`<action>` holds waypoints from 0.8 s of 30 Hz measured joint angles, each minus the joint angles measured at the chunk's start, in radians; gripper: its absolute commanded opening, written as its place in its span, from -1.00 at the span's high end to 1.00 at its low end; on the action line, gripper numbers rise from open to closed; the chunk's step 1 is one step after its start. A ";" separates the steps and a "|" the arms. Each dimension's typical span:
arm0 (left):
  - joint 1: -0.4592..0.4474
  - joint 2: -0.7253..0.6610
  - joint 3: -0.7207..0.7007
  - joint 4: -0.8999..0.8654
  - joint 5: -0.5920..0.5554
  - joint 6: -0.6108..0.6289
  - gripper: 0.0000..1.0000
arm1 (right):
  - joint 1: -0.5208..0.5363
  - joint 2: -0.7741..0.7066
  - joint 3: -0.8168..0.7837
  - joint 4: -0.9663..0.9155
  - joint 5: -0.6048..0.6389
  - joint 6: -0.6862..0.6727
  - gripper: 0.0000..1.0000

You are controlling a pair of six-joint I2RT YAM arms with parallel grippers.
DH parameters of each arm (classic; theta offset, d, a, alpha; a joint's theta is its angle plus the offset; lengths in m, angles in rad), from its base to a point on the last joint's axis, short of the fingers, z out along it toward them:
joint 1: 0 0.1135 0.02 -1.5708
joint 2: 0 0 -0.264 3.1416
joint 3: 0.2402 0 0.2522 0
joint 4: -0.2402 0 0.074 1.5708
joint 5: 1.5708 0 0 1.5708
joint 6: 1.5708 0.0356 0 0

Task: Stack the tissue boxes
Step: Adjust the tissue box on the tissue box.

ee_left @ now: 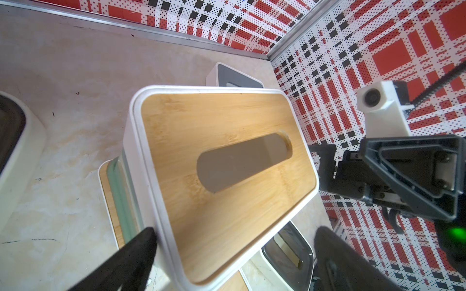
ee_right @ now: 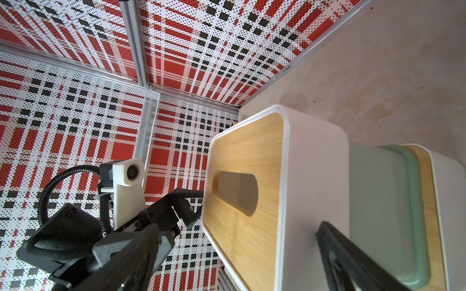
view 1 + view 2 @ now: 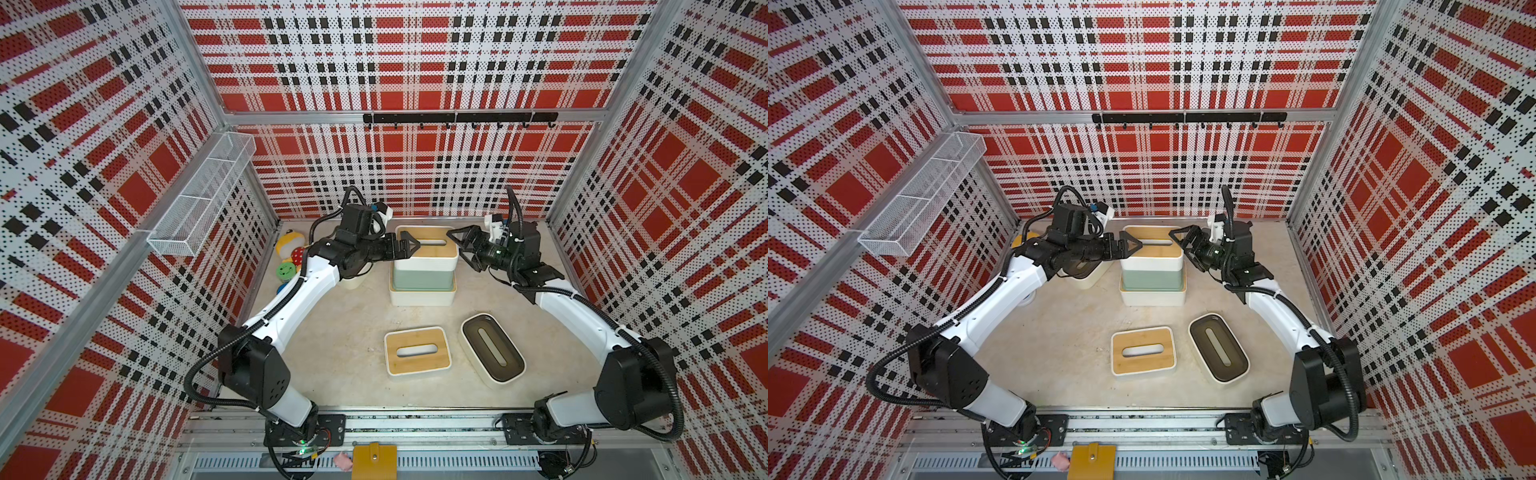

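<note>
L jaws and R jaws fully open, empty, flanking white rect tissue box w/ tan wood lid [image 3: 428, 262], atop mint-green box [image 3: 422, 280] on white wood-lid box [image 3: 419, 299] at bench [image 3: 332, 332] rear; risk: jaw clipping top box could topple stack.

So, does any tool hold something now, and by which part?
Nothing is held: left tool and right tool stand open at the ends of the top box.

No readable text, label, brand, number or sign appears on anything.
</note>
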 measured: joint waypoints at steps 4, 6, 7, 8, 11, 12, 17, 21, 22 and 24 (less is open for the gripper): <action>0.005 -0.006 -0.007 0.000 0.008 -0.008 -0.99 | 0.000 0.004 0.012 -0.013 0.001 -0.017 -1.00; 0.018 -0.010 -0.010 0.003 0.021 -0.015 -0.99 | -0.001 0.005 0.019 -0.021 -0.002 -0.019 -1.00; 0.026 -0.012 -0.010 0.003 0.026 -0.017 -0.99 | -0.002 0.006 0.021 -0.024 -0.004 -0.021 -1.00; 0.032 -0.015 -0.011 0.006 0.031 -0.019 -0.99 | -0.005 0.006 0.024 -0.027 -0.007 -0.022 -0.99; 0.066 -0.044 -0.032 0.014 0.045 -0.024 -0.99 | -0.016 0.006 0.038 -0.046 -0.018 -0.029 -1.00; 0.079 -0.059 -0.039 0.015 0.048 -0.024 -0.99 | -0.018 0.006 0.044 -0.051 -0.020 -0.034 -1.00; 0.123 -0.151 -0.092 0.023 0.049 -0.023 -0.99 | -0.028 -0.006 0.058 -0.083 -0.019 -0.066 -1.00; 0.126 -0.259 -0.175 0.021 0.042 0.003 -0.99 | -0.042 -0.049 0.050 -0.120 -0.019 -0.088 -0.99; 0.123 -0.294 -0.208 0.022 0.034 0.017 -0.99 | -0.046 -0.071 0.043 -0.131 -0.019 -0.098 -0.99; 0.113 -0.362 -0.268 0.014 0.008 0.053 -0.99 | -0.054 -0.117 0.027 -0.155 -0.018 -0.116 -0.99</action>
